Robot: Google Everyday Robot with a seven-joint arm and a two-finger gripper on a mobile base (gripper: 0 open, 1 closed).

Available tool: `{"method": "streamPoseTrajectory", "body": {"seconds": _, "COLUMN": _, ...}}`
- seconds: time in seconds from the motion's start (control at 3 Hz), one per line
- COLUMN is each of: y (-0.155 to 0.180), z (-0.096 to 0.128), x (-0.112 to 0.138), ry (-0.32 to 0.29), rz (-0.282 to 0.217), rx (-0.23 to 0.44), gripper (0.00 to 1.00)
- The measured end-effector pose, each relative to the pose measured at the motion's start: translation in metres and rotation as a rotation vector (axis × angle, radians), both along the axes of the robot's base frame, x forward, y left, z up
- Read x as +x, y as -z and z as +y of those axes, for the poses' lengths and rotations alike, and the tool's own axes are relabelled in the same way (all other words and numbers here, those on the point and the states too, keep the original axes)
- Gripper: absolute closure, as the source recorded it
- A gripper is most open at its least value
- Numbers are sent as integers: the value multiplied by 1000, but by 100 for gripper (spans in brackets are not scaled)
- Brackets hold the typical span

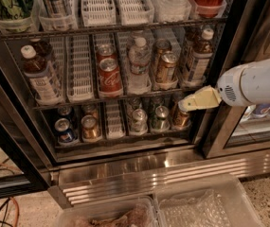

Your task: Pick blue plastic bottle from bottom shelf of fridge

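The fridge (139,167) stands open before me. On the bottom shelf (80,98), a wire rack with white lane dividers, a plastic bottle (39,74) stands at the far left: brown liquid, white cap, white label with blue print. A like bottle (198,56) stands at the far right of the same shelf. My gripper (193,102), cream-coloured on a white arm (255,82), comes in from the right. It sits at the front edge of this shelf, just below the right bottle and not touching it.
Between the bottles stand red cola cans (108,74), a clear water bottle (139,63) and bronze cans (165,65). A lower rack holds small cans (91,126). The dark door frame (224,112) is right behind the gripper. Clear plastic bins (201,207) lie on the floor.
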State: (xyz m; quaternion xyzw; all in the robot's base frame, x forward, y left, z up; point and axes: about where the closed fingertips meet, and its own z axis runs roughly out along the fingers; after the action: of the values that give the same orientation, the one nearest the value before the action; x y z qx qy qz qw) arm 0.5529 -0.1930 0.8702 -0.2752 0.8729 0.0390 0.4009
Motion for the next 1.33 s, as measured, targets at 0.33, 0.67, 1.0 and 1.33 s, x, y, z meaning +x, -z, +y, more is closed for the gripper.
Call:
{"method": "streamPoseTrajectory", "body": {"seconds": 0.33, "y": 0, "z": 0, "x": 0, "ry": 0, "rz": 0, "rx": 0, "gripper": 0}}
{"method": "streamPoseTrajectory", "body": {"seconds": 0.67, "y": 19, "z": 2, "x": 1, "ry": 56, "rz": -5, "rx": 51, "gripper": 0}}
{"method": "streamPoseTrajectory", "body": {"seconds": 1.0, "y": 64, "z": 11, "x": -2, "ry": 147, "rz": -4, "rx": 118, "gripper": 0}}
{"method": "streamPoseTrajectory", "body": {"seconds": 1.33, "y": 84, "z": 13, "x": -4, "ry": 189, "rz": -67, "rx": 128, "gripper": 0}}
